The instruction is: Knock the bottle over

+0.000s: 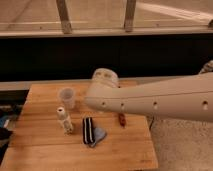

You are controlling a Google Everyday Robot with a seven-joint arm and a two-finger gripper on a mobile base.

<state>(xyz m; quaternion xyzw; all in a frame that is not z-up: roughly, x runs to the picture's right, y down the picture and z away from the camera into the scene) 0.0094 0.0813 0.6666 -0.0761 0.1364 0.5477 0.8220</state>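
The bottle (63, 120) stands upright on the left half of the wooden table (45, 150); it is slim and cream, with a round white cap and a brownish band low on its body. My big white arm (150, 102) reaches in from the right over the table's back half, and its rounded joint (105, 78) ends just right of the bottle and cup. My gripper is hidden behind or below the arm and does not show. Nothing touches the bottle.
A translucent plastic cup (66, 98) stands just behind the bottle. A black-and-white striped flat object (88, 131) lies to the bottle's right, with a bluish thing (99, 135) beside it. A small brown object (121, 119) lies under the arm. A dark wall runs behind the table.
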